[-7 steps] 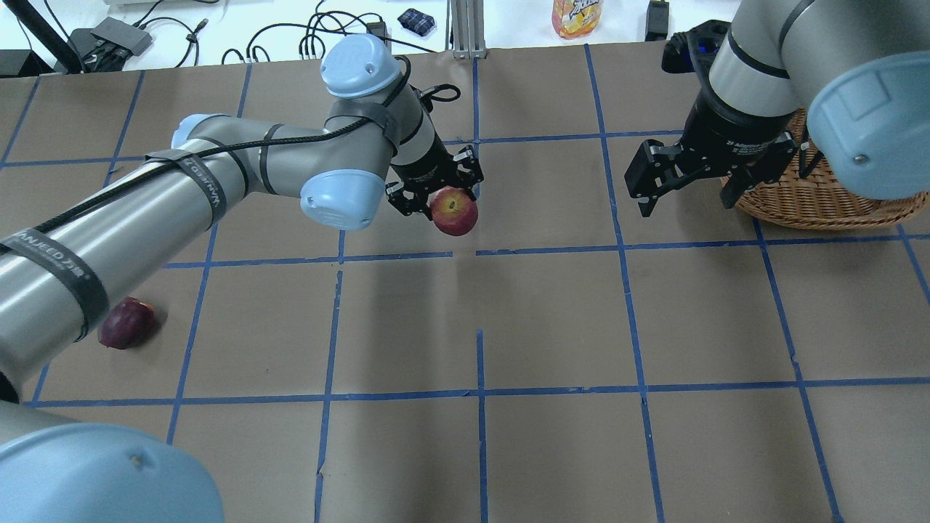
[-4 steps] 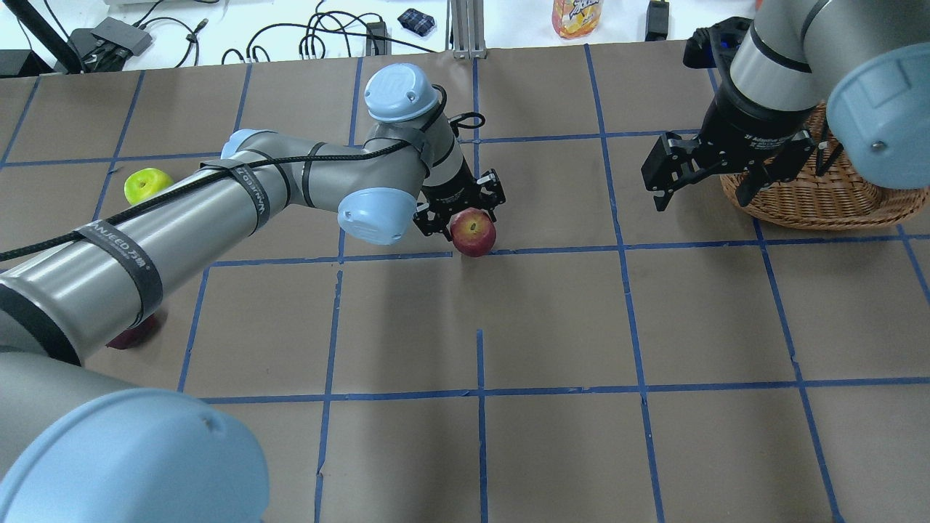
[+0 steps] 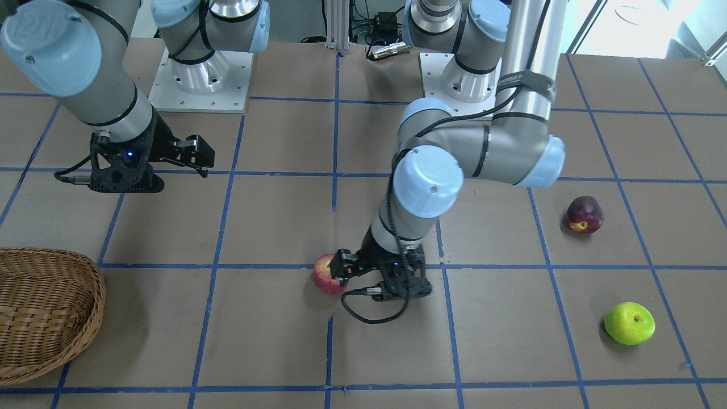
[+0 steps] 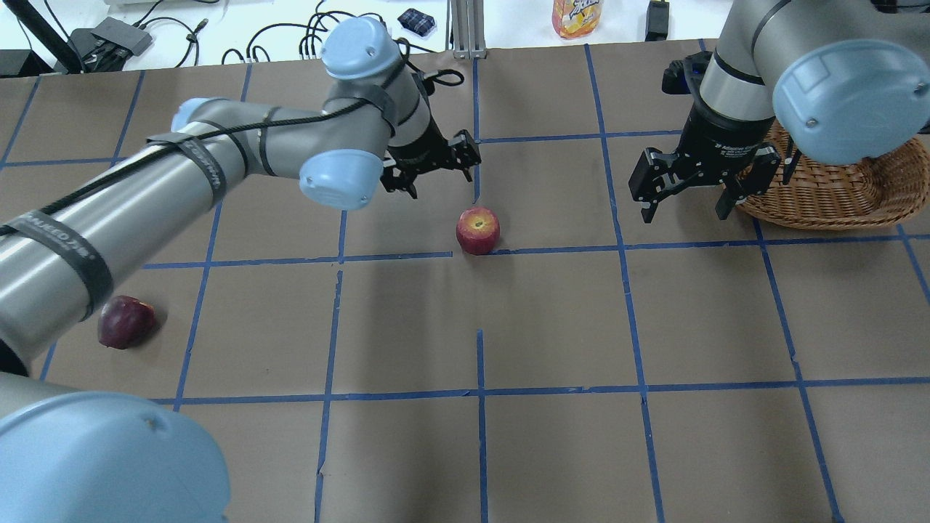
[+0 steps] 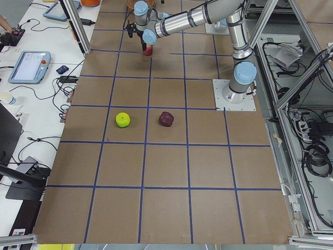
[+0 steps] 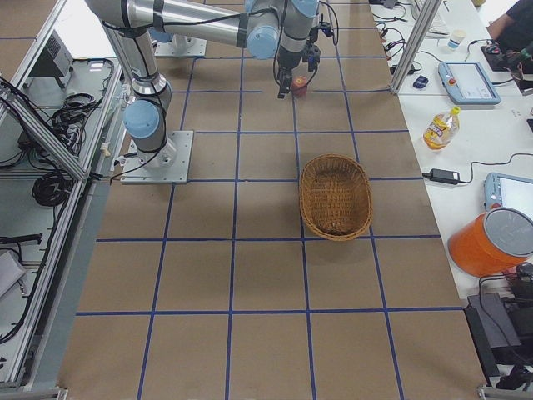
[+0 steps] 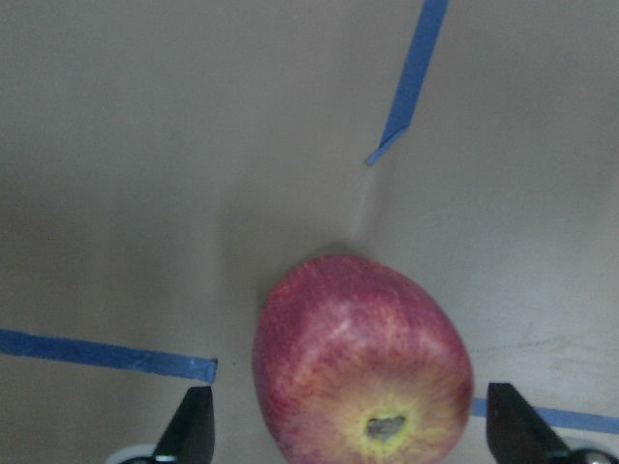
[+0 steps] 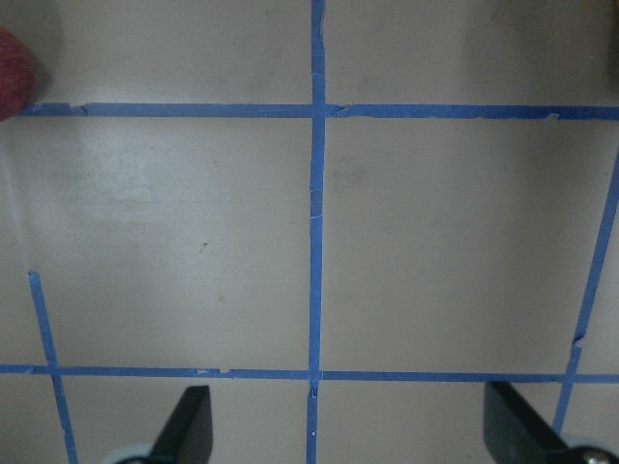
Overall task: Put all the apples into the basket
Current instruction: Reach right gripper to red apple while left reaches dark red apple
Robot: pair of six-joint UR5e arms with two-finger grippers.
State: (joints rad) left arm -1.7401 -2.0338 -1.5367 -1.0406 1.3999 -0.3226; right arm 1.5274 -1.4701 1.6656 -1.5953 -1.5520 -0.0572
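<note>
- Apples out on the left: the maroon apple (image 4: pixel 125 322) lies on the table (image 4: pixel 552 327), well apart from the left pincer (image 4: pixel 436 174), off to its left and nearer the robot's base. The green apple (image 3: pixel 629 323) lies well out on that same side, farther from the base than the maroon one.
- Left pincer: its jaws are spread wide and grip nothing.
- Red apple (image 4: pixel 477 230): it rests on the table against a blue tape line (image 4: pixel 552 250), stem end up. In the wrist view it sits between the two spread fingertips (image 7: pixel 191 425) with a gap on either side. The overhead view shows it just beside the pincer and clear of it.
- Right pincer (image 4: pixel 684 207): its jaws gape wide with nothing in them, and it hangs over bare table and tape. The red apple is well off to its left.
- Basket (image 4: pixel 835 196): it stands just beside the right pincer, on its right, partly hidden behind the wrist.
</note>
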